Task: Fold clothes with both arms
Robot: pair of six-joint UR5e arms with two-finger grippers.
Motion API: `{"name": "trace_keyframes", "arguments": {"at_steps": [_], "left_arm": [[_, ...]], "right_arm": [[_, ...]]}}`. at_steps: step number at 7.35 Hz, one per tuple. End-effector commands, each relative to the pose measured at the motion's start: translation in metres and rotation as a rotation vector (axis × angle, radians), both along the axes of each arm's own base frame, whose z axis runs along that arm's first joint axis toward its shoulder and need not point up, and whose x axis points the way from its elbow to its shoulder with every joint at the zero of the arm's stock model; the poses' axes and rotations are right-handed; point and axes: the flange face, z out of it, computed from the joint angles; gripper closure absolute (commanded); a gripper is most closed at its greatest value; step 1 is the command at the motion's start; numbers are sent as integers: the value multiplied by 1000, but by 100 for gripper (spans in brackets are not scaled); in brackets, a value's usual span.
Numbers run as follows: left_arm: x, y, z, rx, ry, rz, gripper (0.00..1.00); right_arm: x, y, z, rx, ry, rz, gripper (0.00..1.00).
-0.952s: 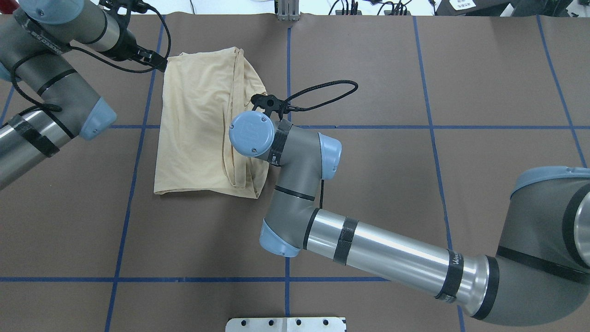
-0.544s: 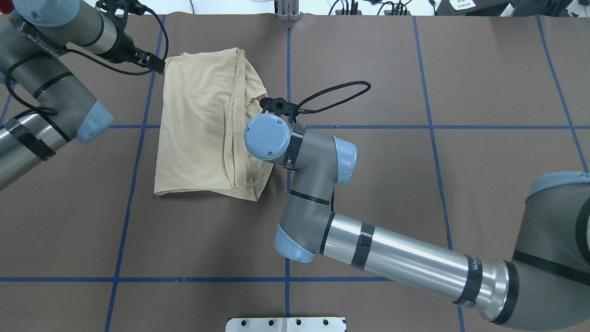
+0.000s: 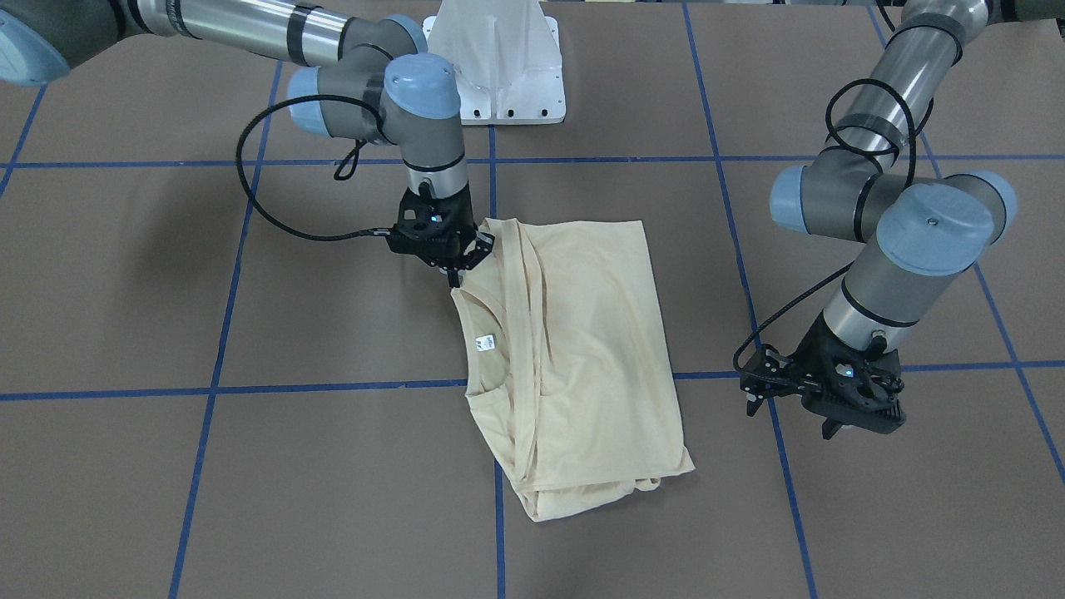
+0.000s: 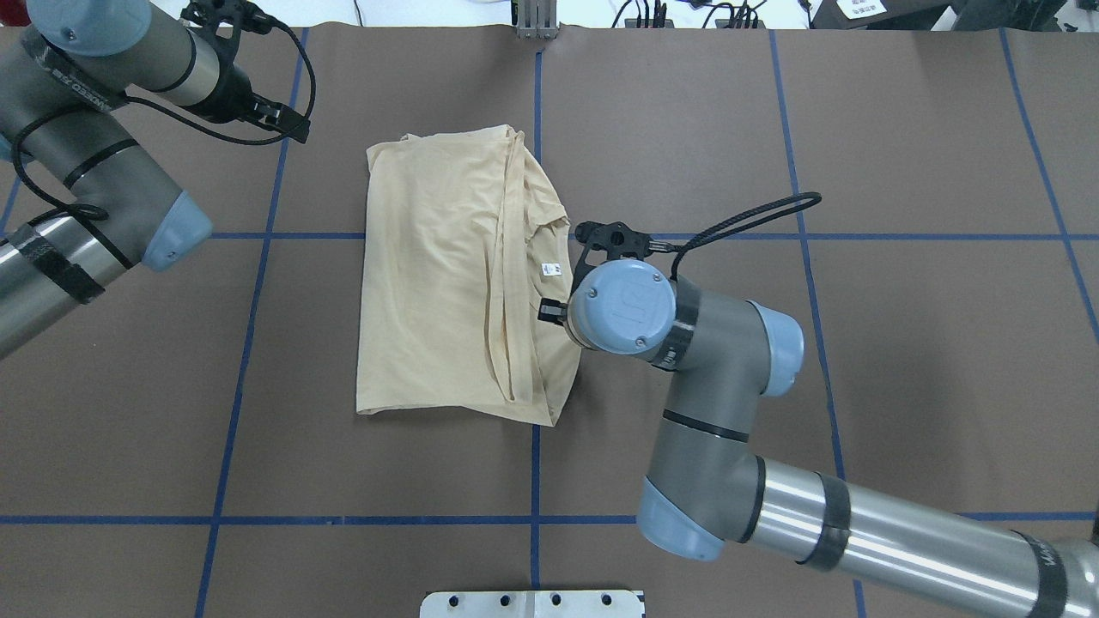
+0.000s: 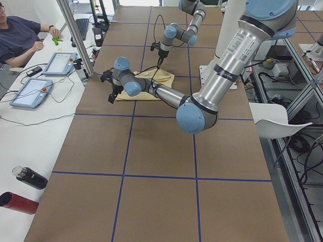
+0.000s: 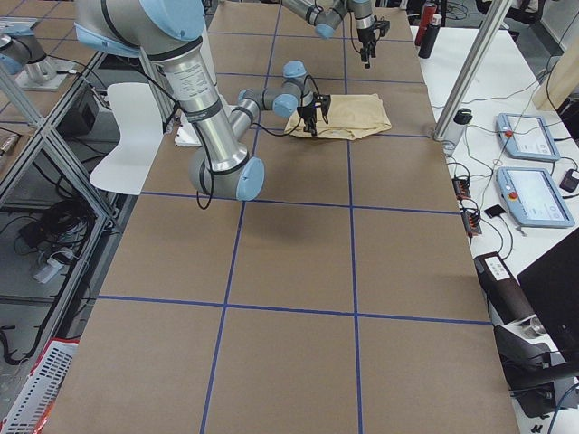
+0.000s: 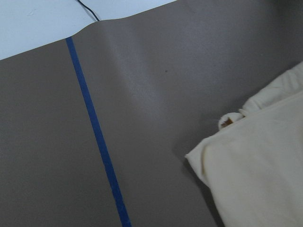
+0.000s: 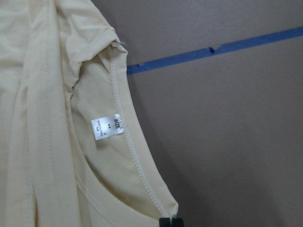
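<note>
Though dull brown, table (image 4: 901, 386) under T-shirt (image 4: 446, 275), blue tape grid (image 4: 859, 236).

Brown table covering (image 4: 901, 386), gridded with blue tape (image 4: 901, 236). Alongside, white bench (image 5: 20, 146) bearing two tablets (image 5: 30, 92) and a dark bottle (image 5: 29, 177). White chair (image 6: 127, 127) opposite.

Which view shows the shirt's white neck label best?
The right wrist view: the label on the shirt is large and near there. The front-facing and overhead views show only a small white spot. The side views are too far; the left wrist view misses it.
</note>
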Motion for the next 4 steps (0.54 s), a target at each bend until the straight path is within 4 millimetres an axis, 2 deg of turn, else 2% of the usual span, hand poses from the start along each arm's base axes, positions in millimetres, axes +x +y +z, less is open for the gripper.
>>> {"name": "trace_keyframes", "arguments": {"at_steps": [1, 2, 4], "left_arm": [[7, 4, -3, -9, 10, 1, 0], [7, 4, -2, -9, 10, 1, 0], [6, 5, -3, -8, 12, 2, 0]], "right_arm": [[31, 33, 14, -4, 14, -24, 100], [39, 39, 17, -2, 15, -26, 100], [61, 56, 36, -2, 26, -34, 100]]}}
